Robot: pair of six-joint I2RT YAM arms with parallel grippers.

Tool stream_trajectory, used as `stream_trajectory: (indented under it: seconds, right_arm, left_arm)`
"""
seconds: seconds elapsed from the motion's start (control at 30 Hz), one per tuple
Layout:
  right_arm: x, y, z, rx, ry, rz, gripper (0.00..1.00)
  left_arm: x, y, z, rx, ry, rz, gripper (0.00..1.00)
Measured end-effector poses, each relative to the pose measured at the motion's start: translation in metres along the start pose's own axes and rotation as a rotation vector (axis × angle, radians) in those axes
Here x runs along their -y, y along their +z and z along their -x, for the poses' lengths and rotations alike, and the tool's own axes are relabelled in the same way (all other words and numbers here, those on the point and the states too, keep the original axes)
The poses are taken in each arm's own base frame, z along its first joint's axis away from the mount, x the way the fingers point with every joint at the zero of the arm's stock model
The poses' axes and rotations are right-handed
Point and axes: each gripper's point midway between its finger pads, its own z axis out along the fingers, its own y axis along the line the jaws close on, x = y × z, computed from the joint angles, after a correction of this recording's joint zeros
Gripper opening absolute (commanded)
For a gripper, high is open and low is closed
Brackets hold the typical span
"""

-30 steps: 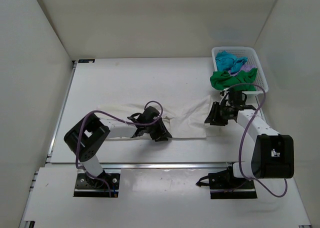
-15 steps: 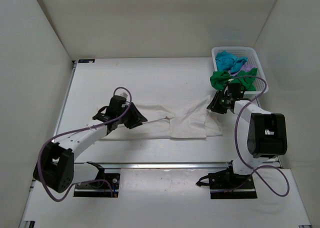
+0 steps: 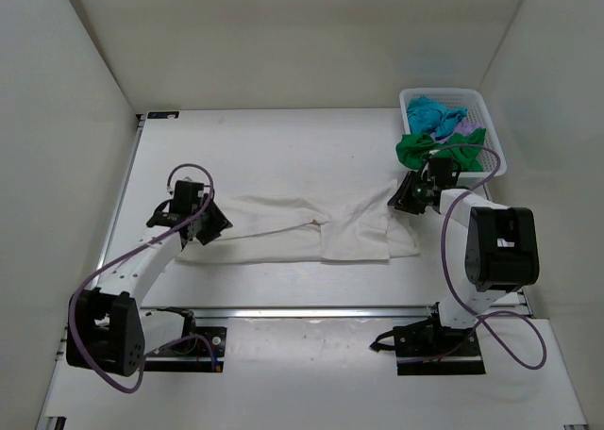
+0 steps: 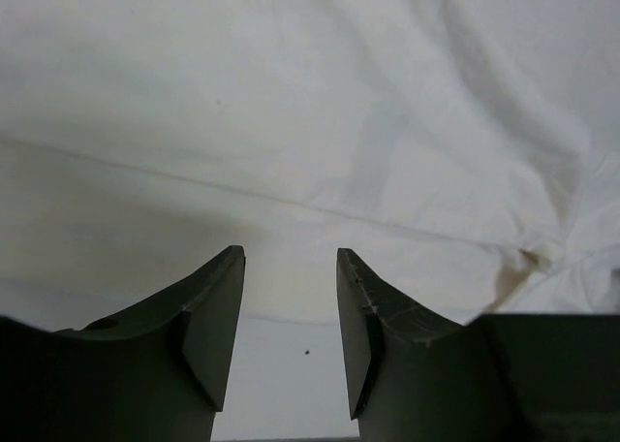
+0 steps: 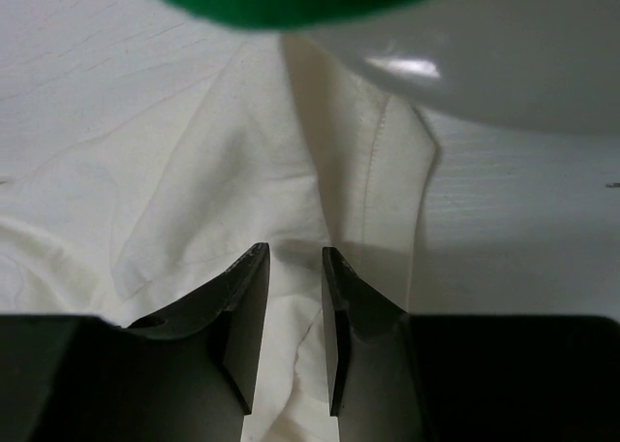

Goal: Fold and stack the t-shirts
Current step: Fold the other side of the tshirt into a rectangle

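Cream-white t-shirt (image 3: 302, 230) lying flat, stretched wide, wrinkled, green t-shirt (image 3: 434, 150), turquoise t-shirt (image 3: 429, 114), lilac t-shirt (image 3: 461, 121) bunched far right

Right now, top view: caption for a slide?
Left gripper and right gripper at opposite ends of the spread cream t-shirt.

Your left arm (image 3: 142, 262) and right arm (image 3: 500, 251) share one build: slim white links between chunky black joint housings. The right arm's largest housing is a boxy black block with a small pale mark on top.

A left purple cable (image 3: 97, 277) follows the left arm and loops over its wrist. A right purple cable (image 3: 444, 260) curves along the other arm. Each arm stands on a black plate, the left base plate (image 3: 179, 347) and the right base plate (image 3: 439, 350).

On the left gripper (image 4: 288, 260) and right gripper (image 5: 294, 253), the fingers are dark and matte. They have curved outer backs, flat inner faces and blunt tips.
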Motion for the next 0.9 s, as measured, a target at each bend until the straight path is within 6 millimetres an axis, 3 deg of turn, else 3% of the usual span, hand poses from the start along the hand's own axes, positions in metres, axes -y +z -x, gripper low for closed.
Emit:
stream_trajectory:
  seconds: [0.13,0.37,0.47,0.7,0.9]
  right_arm:
    - [-0.001,0.000,-0.001,-0.001,0.002,0.018,0.25]
    - [0.005,-0.001,-0.010,-0.019,0.021,0.044,0.25]
    - [0.005,-0.005,-0.010,-0.013,0.028,0.058,0.26]
    - [-0.001,-0.012,-0.004,0.010,0.022,0.079,0.25]
    - [-0.006,-0.018,-0.005,0.017,0.011,0.090,0.26]
  left_arm:
    - [-0.013,-0.003,0.035,0.086,-0.061,0.051,0.54]
    - [-0.072,0.005,0.055,0.121,-0.259,0.190,0.46]
    - [-0.085,0.006,0.056,0.124,-0.309,0.216,0.44]
    - [-0.111,0.012,0.038,0.095,-0.355,0.285,0.43]
    - [-0.114,0.017,0.043,0.108,-0.373,0.288,0.39]
